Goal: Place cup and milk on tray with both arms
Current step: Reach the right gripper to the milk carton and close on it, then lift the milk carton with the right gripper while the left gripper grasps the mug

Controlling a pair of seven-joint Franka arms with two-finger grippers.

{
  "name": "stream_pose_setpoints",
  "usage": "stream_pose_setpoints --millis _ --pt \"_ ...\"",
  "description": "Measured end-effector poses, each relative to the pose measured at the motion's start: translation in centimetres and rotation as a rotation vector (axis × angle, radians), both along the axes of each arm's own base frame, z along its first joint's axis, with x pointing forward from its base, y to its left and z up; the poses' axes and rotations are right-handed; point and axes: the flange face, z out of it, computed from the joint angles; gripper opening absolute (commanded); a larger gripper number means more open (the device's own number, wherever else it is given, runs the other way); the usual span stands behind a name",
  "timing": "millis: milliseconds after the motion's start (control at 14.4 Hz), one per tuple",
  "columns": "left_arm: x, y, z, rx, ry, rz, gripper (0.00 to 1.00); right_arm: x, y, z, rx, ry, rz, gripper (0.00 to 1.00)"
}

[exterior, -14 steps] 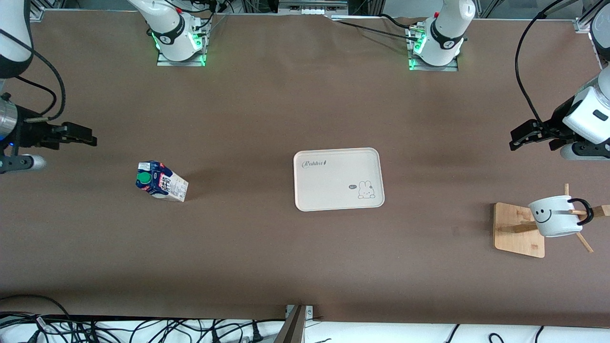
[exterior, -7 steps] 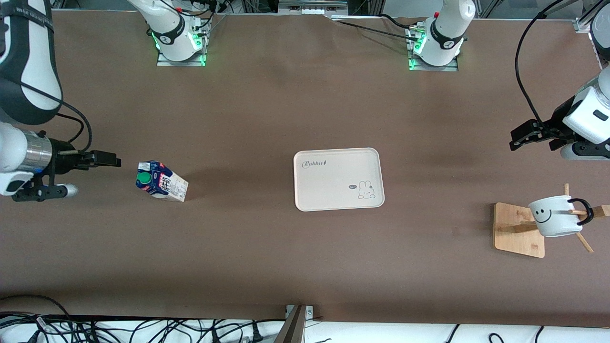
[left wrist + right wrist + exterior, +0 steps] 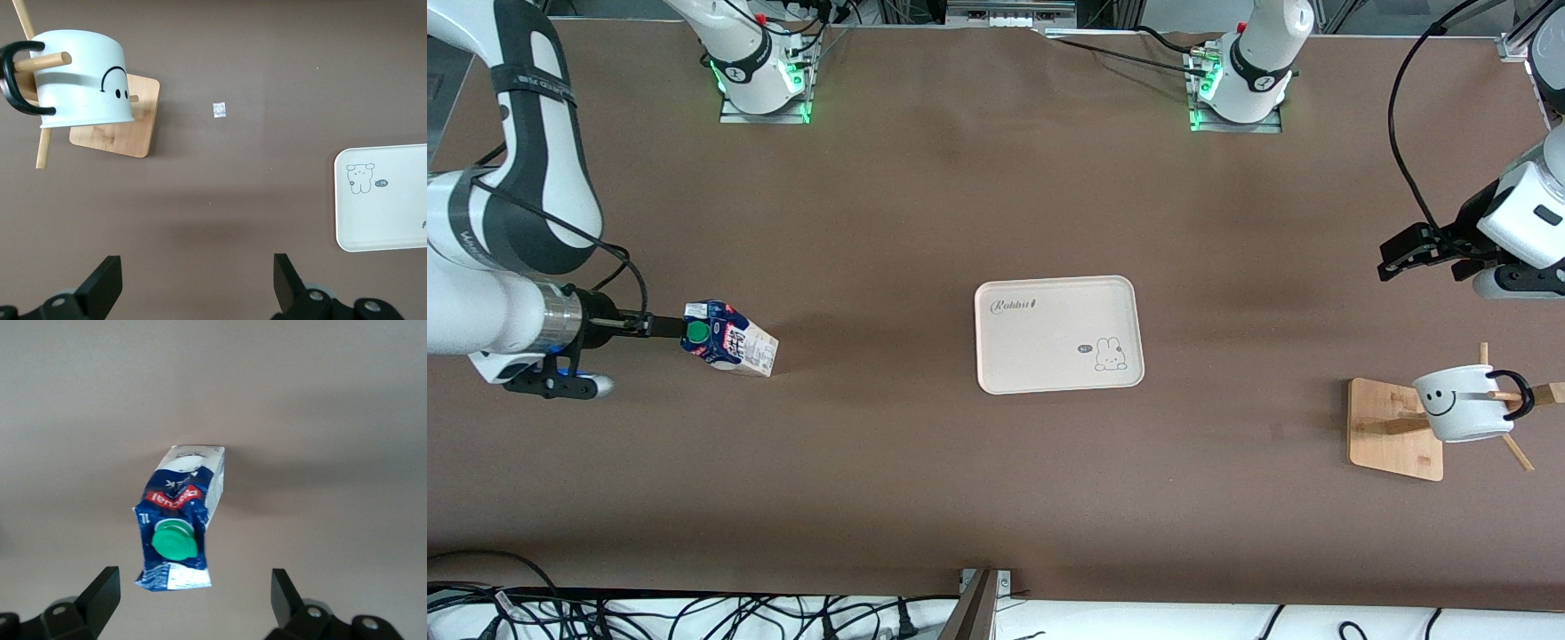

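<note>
The milk (image 3: 729, 340) stands on the table toward the right arm's end, green cap up. My right gripper (image 3: 660, 326) is open and empty, just beside the carton's blue top. In the right wrist view the milk (image 3: 180, 530) lies straight ahead of my right gripper (image 3: 192, 597), its capped end at the fingertips' line, untouched. The cream tray (image 3: 1058, 333) lies mid-table, empty. The cup (image 3: 1463, 404) hangs on a wooden rack (image 3: 1394, 431) toward the left arm's end. My left gripper (image 3: 1400, 253) waits open above the table near the rack. The left wrist view shows the cup (image 3: 80, 83), the tray (image 3: 383, 197) and my left gripper (image 3: 197, 283).
The rack's pegs (image 3: 1516, 453) stick out past the cup. A small white speck (image 3: 219, 110) lies on the brown table between rack and tray. Cables run along the table edge nearest the front camera (image 3: 694, 613).
My right arm has swung in from the table's end toward the milk, and its gripper now reaches the carton's top. The left arm, milk, tray and cup have not moved.
</note>
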Motion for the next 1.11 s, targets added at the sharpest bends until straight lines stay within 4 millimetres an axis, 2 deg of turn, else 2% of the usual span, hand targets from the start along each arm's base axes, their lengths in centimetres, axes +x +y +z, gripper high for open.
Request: stream_pose_setpoints --millis 277,555,693,832,1109 --pt "0.1 0.0 0.0 0.000 -0.005 0.000 1.00 0.0 1.6 -0.6 -0.002 0.009 0.019 1.00" --pt "0.4 0.4 -0.3 0.000 -0.026 0.007 1.00 0.4 1.8 -2.7 -0.009 0.021 -0.003 1.00" --pt "0.8 1.4 -1.0 0.001 -0.054 0.024 1.00 0.6 1.9 -3.7 -0.013 0.029 -0.015 1.00" --pt "1.0 2.3 -1.7 0.002 -0.065 0.039 1.00 0.7 1.9 -4.4 -0.014 0.033 -0.018 1.00" --pt "1.7 2.7 -2.4 0.003 -0.089 0.045 1.00 0.8 1.9 -5.4 -0.015 0.047 -0.018 1.00"
